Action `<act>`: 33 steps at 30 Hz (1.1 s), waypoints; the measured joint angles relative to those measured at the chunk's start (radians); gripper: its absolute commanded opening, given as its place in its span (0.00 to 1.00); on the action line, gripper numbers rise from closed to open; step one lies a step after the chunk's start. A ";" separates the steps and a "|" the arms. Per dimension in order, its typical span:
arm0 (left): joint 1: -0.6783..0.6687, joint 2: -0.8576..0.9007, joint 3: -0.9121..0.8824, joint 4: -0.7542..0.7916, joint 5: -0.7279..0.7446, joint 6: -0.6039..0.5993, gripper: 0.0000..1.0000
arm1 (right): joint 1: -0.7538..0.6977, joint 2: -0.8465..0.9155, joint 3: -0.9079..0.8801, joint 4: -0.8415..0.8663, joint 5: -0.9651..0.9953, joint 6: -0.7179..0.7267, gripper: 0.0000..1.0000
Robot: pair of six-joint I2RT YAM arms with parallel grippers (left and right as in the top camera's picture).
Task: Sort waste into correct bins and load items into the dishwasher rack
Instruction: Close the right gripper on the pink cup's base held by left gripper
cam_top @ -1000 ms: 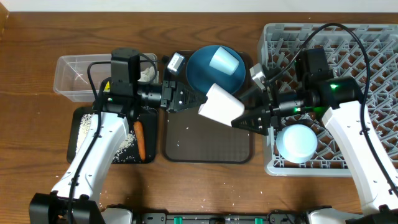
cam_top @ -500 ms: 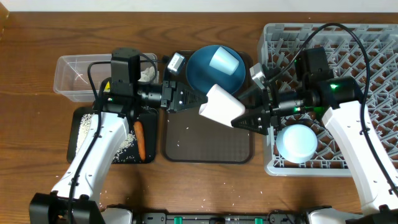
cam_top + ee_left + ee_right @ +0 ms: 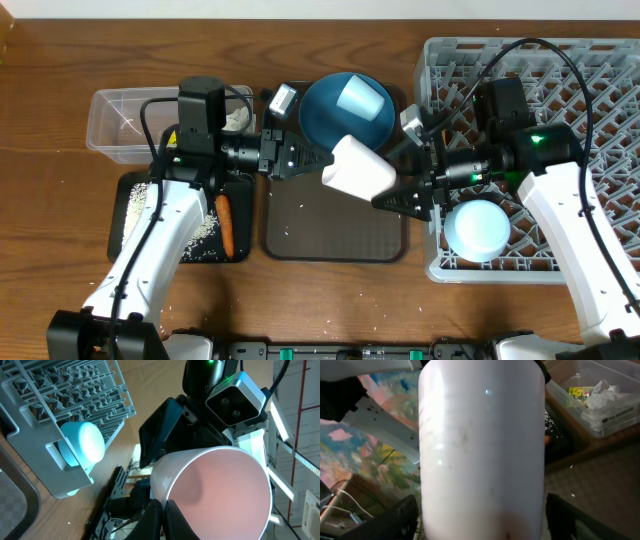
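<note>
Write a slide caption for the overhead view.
Left gripper holds the pale pink cup by its rim while the right gripper straddles its base, beside the dishwasher rack.

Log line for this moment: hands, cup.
step: cup handover | left hand: shut on pink cup rim | right hand: open, straddling cup base | light-blue bowl: in rack

On my feed the pink cup [image 3: 480, 450] looks smooth and glossy, with a soft sheen; whether it is plastic or ceramic I can't tell. The counter [image 3: 60, 220] is brown wood with visible grain. At upper right the rack [image 3: 600, 60] is matt grey plastic. The tub [image 3: 115, 125] is clear plastic, the wrapper [image 3: 602, 390] crumpled paper, the serving tray [image 3: 335, 225] finely textured.
</note>
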 measured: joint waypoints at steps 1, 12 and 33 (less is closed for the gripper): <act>0.000 0.000 0.000 0.000 0.000 0.000 0.06 | 0.000 0.000 0.000 0.000 0.001 0.000 0.73; 0.000 0.000 0.000 0.000 -0.001 0.000 0.06 | 0.000 0.000 0.000 0.049 0.002 0.007 0.63; -0.001 0.000 0.000 -0.003 -0.012 0.005 0.07 | -0.046 0.000 0.000 0.096 -0.032 0.058 0.57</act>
